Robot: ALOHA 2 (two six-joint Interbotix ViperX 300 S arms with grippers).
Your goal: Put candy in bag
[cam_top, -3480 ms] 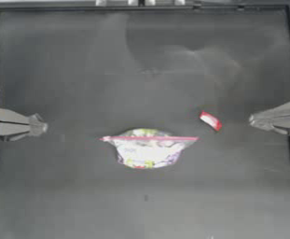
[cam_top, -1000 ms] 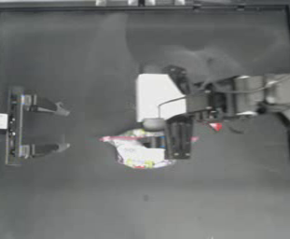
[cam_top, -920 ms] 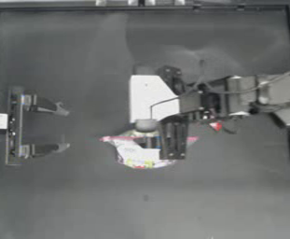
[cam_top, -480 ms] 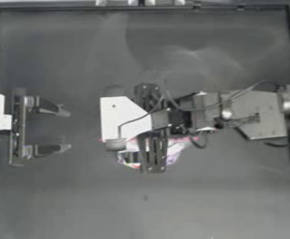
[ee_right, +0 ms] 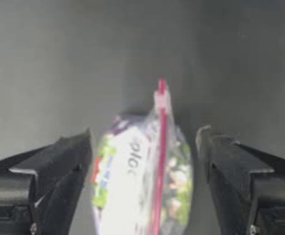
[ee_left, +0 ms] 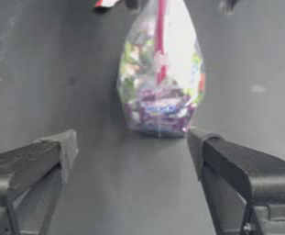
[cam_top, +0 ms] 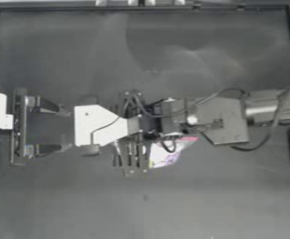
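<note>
Right gripper (ee_right: 143, 151): reaches in from the right edge of the top view to just left of centre; its jaws stand apart, one on each side of the bag, and whether they touch it cannot be told.
Bag (ee_right: 145, 174): clear zip pouch with a pink-red strip, lying on the table between the right gripper's jaws; its strip runs straight up the middle of the right wrist view and its green, purple and white contents show through. In the top view it peeks out at centre, mostly covered by the right arm.
Left gripper (ee_left: 131, 151): at the left edge of the top view, mid-height, jaws wide apart and holding nothing; the bag lies just beyond its fingertips, right of the gap's middle.
Candy (ee_left: 105, 4): a small red-and-white piece at the upper edge of the left wrist view, beyond the bag; only partly in frame.
Table (cam_top: 141, 56): dark, bare surface beneath everything.
</note>
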